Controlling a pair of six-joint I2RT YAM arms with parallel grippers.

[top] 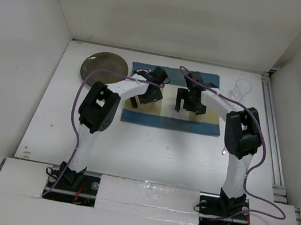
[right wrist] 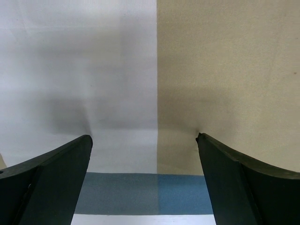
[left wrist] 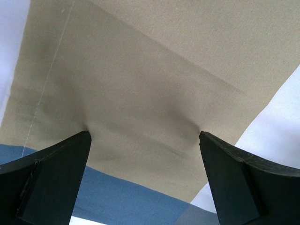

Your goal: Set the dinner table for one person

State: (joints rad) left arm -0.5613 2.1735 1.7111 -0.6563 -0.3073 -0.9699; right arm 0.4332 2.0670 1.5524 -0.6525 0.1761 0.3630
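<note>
1. Both arms are down over the placemat (top: 175,100). It lies flat on the far half of the surface (top: 149,153), the big white tabletop that carries everything here.
2. The left fingers (left wrist: 51,178) are spread wide and hold nothing. Their tips press into the placemat's tan panel, and the cloth puckers at each tip.
3. The right fingers (right wrist: 47,183) are just as wide and just as empty. One tip is on a pale panel and the other on a tan one, either side of the seam, with small creases at each tip.
4. My read is that the step in hand is settling the placemat, pinning or smoothing it flat. Nothing has been laid on it yet.
5. The plate (top: 103,67) waits just off the placemat's far-left corner and the glass (top: 240,90) just off its far-right corner. Both are clear of the cloth.
6. The surface lies directly beneath both pairs of tips, with only the cloth between.
   - In the left wrist view, bare white shows past the placemat's slanting edge.
   - In the right wrist view, a thin white strip runs below the placemat's blue border. It is probably bare surface, though it is too narrow to be sure.
7. The next move likely calls for a clean, straight lift so the tips don't drag the placemat askew. After that the left arm is the natural one to reach for the plate, take it by the rim and bring it to the placemat's middle.
</note>
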